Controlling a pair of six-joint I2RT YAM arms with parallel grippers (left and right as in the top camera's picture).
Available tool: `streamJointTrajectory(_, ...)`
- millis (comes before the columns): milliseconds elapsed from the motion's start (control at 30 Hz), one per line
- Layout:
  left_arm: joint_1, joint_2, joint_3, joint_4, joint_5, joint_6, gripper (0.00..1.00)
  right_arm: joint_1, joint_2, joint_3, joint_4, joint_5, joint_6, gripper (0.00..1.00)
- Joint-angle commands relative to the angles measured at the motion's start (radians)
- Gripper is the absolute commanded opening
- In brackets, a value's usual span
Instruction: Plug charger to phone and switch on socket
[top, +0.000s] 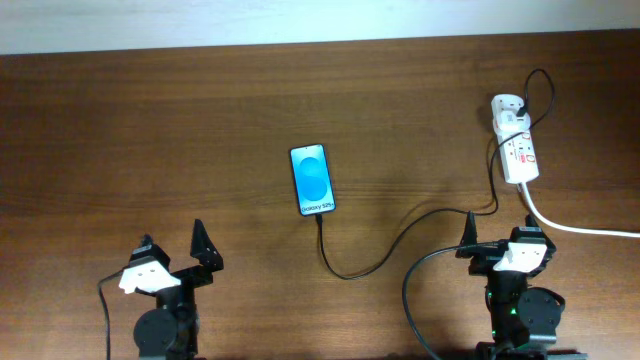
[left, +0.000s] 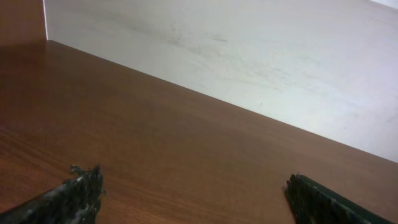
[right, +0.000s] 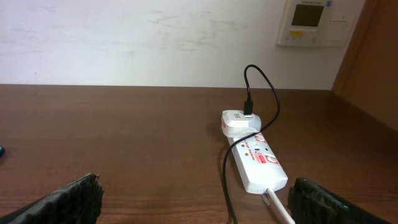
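Note:
The phone (top: 312, 180) lies flat mid-table, its blue screen lit, white text strip at its near end. The thin black charger cable (top: 370, 265) runs from the phone's near end in a curve toward the right and up to the white plug block (top: 507, 108) on the socket (top: 519, 150). In the right wrist view the socket (right: 258, 165) lies ahead, the plug block (right: 239, 121) at its far end with the cable (right: 225, 180) looping down. My left gripper (top: 175, 250) is open and empty, left of the phone. My right gripper (top: 500, 245) is open and empty, near the socket.
A thick white cord (top: 580, 228) leaves the socket's near end toward the right edge. A wall panel (right: 311, 22) hangs behind the table. The left wrist view shows bare wooden table (left: 186, 155) and wall.

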Motion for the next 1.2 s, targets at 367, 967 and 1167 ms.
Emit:
streamJointTrajectory(367, 0.001, -0.005, -0.007, 0.003, -0.022, 0.208, 0.99, -0.002, -0.009, -0.005, -0.006, -0.012, -0.003, 0.99)
streamJointTrajectory(967, 0.0, -0.003, -0.007, -0.016, 0.144, 0.315, 0.99, -0.003, -0.01, -0.005, -0.006, -0.012, -0.003, 0.99)
streamJointTrajectory(1167, 0.0, -0.003, -0.007, -0.016, 0.144, 0.315, 0.99, -0.003, -0.01, -0.005, -0.006, -0.012, -0.003, 0.99)
